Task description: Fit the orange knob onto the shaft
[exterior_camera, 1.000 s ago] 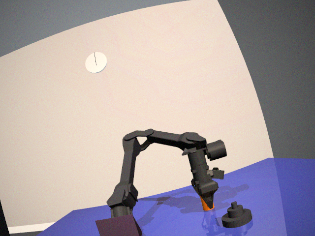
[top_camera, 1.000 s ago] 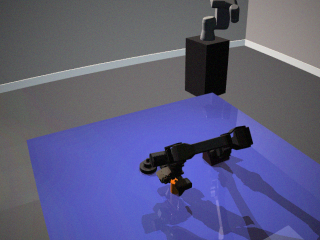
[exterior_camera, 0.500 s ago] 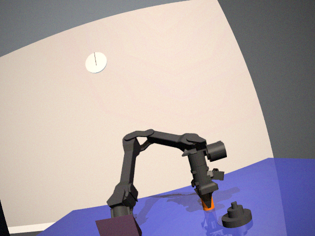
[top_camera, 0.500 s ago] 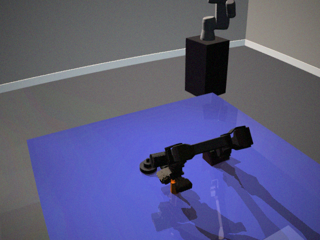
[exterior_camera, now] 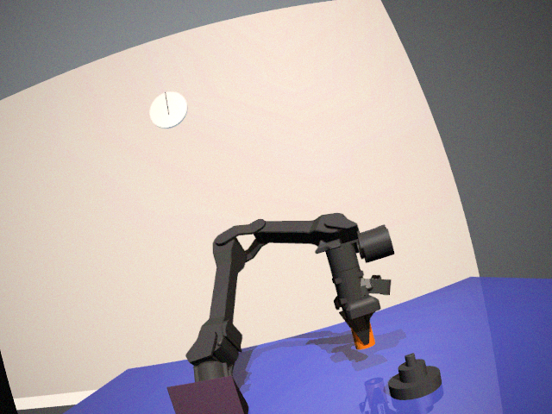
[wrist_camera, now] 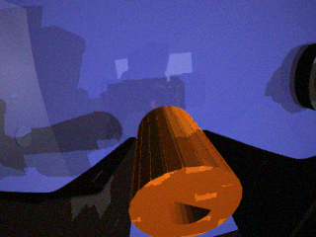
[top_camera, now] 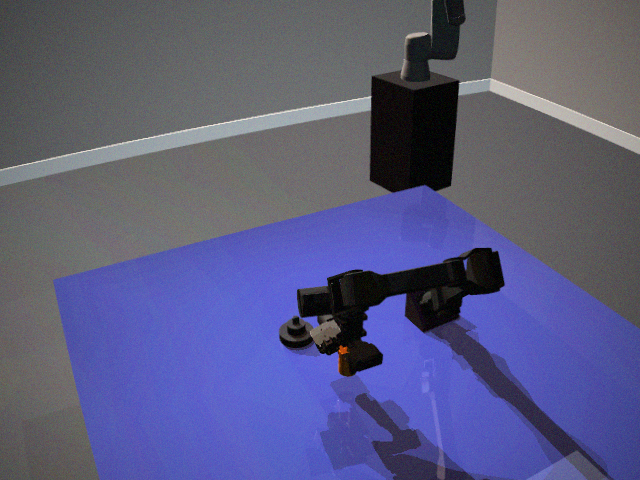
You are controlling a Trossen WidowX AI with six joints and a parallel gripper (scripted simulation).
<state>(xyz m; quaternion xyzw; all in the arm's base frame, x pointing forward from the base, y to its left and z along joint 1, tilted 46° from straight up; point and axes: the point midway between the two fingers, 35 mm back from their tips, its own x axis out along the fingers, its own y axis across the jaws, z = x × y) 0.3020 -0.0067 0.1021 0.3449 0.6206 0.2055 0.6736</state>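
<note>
The orange knob [top_camera: 344, 365] [exterior_camera: 369, 341] [wrist_camera: 170, 184] is between the fingers of my gripper [top_camera: 348, 361] [exterior_camera: 364, 339] [wrist_camera: 168, 140], which is shut on it. The knob is held a little above the blue table, roughly upright with a slight tilt. In the wrist view its near end face shows a dark hole with a flat side. The dark round pedestal [top_camera: 289, 339] [exterior_camera: 401, 392] [wrist_camera: 300, 79] stands beside the gripper, apart from the knob. Its short shaft [top_camera: 295, 320] [exterior_camera: 410, 359] stands bare on top. The shaft's flat side cannot be made out.
The blue table [top_camera: 180, 320] [exterior_camera: 298, 379] carries shadows and reflections of the arm. The arm's dark base [top_camera: 426, 315] [exterior_camera: 207, 394] stands on it. A black block [top_camera: 413, 131] with a grey arm stands beyond the table's far corner.
</note>
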